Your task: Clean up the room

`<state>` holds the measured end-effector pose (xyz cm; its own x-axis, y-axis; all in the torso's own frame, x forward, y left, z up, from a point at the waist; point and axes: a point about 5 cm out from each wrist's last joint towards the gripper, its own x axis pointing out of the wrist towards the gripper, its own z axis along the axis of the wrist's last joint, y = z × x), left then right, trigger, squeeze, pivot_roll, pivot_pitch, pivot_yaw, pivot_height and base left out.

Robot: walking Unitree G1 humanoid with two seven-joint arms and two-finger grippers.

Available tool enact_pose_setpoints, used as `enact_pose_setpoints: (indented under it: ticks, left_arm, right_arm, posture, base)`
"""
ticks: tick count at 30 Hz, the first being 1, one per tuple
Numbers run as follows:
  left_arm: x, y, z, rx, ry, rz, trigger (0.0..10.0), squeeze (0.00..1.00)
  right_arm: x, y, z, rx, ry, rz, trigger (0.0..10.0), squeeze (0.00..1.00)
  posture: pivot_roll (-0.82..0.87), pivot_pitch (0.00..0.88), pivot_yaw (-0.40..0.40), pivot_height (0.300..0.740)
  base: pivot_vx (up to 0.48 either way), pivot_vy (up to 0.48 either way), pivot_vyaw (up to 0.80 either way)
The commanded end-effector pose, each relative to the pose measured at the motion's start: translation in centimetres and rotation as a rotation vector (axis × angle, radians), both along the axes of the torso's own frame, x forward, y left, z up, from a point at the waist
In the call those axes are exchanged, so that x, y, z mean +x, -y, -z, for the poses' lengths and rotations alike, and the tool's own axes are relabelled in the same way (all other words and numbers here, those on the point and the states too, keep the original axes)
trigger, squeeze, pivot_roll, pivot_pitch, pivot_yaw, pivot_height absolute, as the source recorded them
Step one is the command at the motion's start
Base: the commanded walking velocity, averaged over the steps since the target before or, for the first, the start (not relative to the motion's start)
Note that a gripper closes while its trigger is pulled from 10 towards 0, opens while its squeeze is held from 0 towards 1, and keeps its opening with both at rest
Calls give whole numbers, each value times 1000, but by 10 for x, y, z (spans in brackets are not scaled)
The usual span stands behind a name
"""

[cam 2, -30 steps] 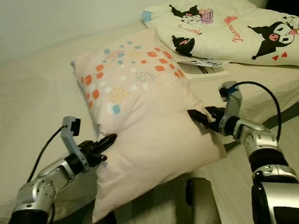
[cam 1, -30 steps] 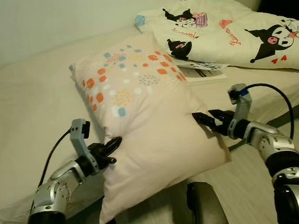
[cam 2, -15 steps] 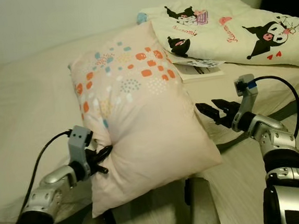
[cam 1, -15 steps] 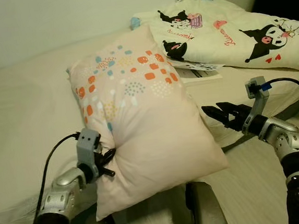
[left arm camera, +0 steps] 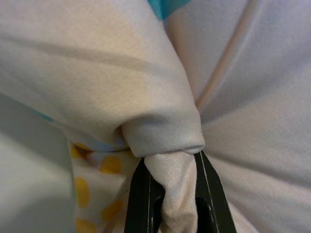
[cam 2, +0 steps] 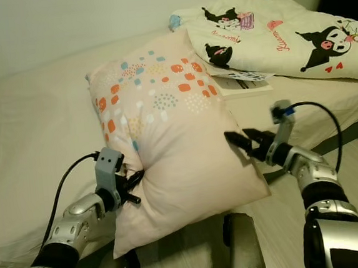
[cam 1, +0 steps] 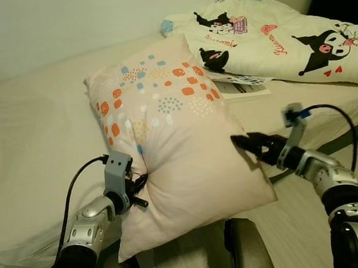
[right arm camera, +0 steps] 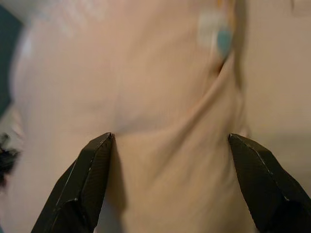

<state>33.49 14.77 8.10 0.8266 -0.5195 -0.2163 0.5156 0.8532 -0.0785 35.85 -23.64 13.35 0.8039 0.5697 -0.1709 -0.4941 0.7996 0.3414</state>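
We've got the pillow (cam 1: 173,141) propped on the bed (cam 1: 35,134), pale pink with orange, blue and yellow spots, its lower end hanging over the bed's front edge. It sits right between our two grippers. The left gripper (cam 1: 137,189) is at the pillow's left edge, low down, and our left wrist view shows its fingers (left arm camera: 141,194) clamped tight on a bunched fold of the pillowcase, cloth squeezed between them. On the other side, the right gripper (cam 1: 246,145) is at the pillow's right edge, about mid-height; its fingers (right arm camera: 92,170) are spread wide with the pink fabric spanning the gap, tips just at the surface, nothing pinched.

Behind the pillow lies a cream blanket (cam 1: 283,34) printed with black cartoon figures and hearts; there's red script on it, but we can't read it clearly. Between pillow and blanket a flat booklet (cam 1: 244,85) lies on the bed, its print too small to read.
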Motion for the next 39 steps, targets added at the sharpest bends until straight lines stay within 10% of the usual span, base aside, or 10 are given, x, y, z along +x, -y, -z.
enact_pose_setpoints:
  ticks: [1, 27, 28, 30, 32, 39]
  left_arm:
    - [-10, 4, 22, 19, -107, 12, 0, 0]
    - [0, 10, 13, -58, -77, 22, 0, 0]
    - [0, 11, 12, -72, -73, 32, 0, 0]
    - [0, 14, 10, -85, -66, 46, 0, 0]
    - [0, 14, 9, -89, -64, 49, 0, 0]
    - [2, 14, 5, -97, -48, 56, 0, 0]
  right_arm:
    - [-2, -3, 9, -27, -38, 2, 10000, 0]
    - [-4, -105, 15, 16, -37, -451, 10000, 0]
    - [-7, -108, 20, -3, -57, -477, 4078, 0]
    - [-10, -110, 27, -38, -83, -491, 1333, 0]
    - [-10, -110, 29, -48, -92, -481, 0, 0]
    - [-5, -97, 33, -125, -103, -349, 0, 0]
  posture:
    - [-85, 231, 42, 550]
    - [-73, 233, 41, 550]
    - [-72, 232, 40, 550]
    - [-73, 231, 39, 550]
    - [-73, 231, 39, 550]
    - [-74, 222, 36, 550]
  base:
    - [0, 0, 0]
    - [0, 0, 0]
    - [0, 0, 0]
    - [0, 0, 0]
    - [0, 0, 0]
    - [0, 0, 0]
